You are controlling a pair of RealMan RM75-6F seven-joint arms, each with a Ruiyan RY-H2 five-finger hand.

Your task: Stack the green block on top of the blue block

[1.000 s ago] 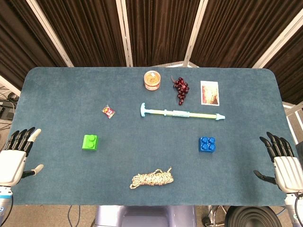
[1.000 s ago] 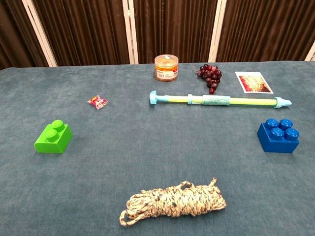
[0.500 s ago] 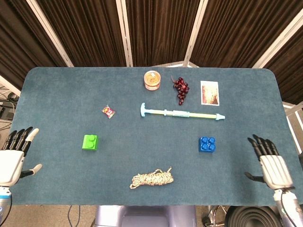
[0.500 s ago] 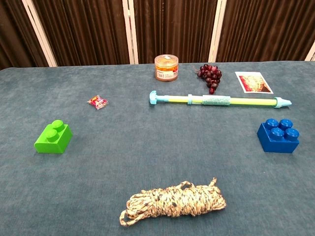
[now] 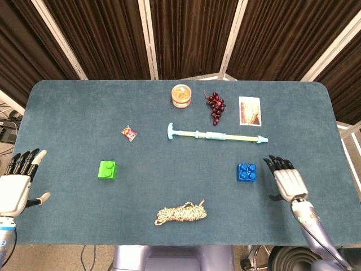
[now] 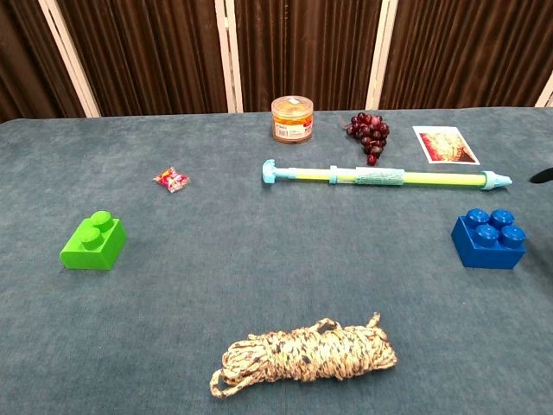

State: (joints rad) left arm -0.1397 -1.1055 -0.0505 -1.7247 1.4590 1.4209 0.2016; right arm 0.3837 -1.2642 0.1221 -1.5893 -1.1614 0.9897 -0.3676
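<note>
Orange jar (image 5: 181, 96) lidded, contents unclear — both robot hands (image 5: 288, 182) spread, empty.

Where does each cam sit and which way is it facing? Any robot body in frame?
Head view: high above the near edge, looking steeply down on the whole table; left hand at the left edge, right hand beside the blue block, both with fingers spread.
Chest view: low at the near edge, looking across toward the curtains; only a dark sliver at the right edge, probably a fingertip.
Shared: green block, blue block, rope, water pump, jar, grapes.
</note>
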